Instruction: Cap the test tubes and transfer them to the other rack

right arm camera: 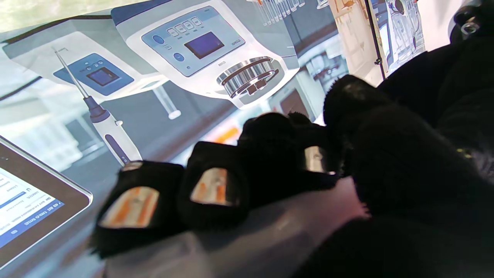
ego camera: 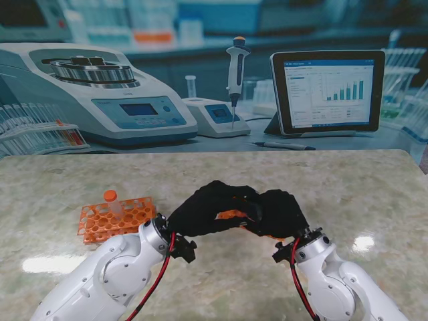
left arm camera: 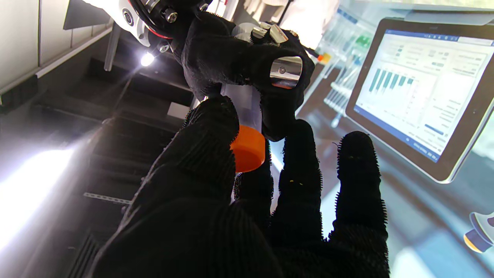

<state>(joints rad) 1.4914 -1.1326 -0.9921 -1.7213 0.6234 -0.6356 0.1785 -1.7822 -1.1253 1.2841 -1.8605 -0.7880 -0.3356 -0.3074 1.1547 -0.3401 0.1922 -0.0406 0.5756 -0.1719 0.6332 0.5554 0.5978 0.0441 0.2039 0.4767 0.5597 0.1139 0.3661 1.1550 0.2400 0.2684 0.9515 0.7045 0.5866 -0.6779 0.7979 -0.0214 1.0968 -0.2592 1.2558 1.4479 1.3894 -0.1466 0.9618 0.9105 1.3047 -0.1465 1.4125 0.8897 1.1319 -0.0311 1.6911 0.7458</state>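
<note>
A printed lab scene is standing behind a pale marble counter (ego camera: 348, 194), with a centrifuge, pipette and tablet pictured on it. Toward the counter's left edge an orange rack (ego camera: 114, 219) is sitting, one capped tube (ego camera: 111, 198) standing in it. Just right of it, near the counter's front edge, the left hand (ego camera: 204, 208) is meeting the right hand (ego camera: 277, 212) at the middle. The left hand's fingers (left arm camera: 210, 135) are partly open around an orange cap (left arm camera: 249, 148), which is sitting on the end of a clear tube (left arm camera: 243, 98). The right hand is wrapping its fingers (right arm camera: 210, 185) around that tube's body. The tube's long axis is running from one hand to the other, cap end toward the left hand, so I judge the capping turn falls to the left hand while the right holds steady. Something orange, perhaps a second rack, is peeking out under the hands; I cannot tell for sure.
</note>
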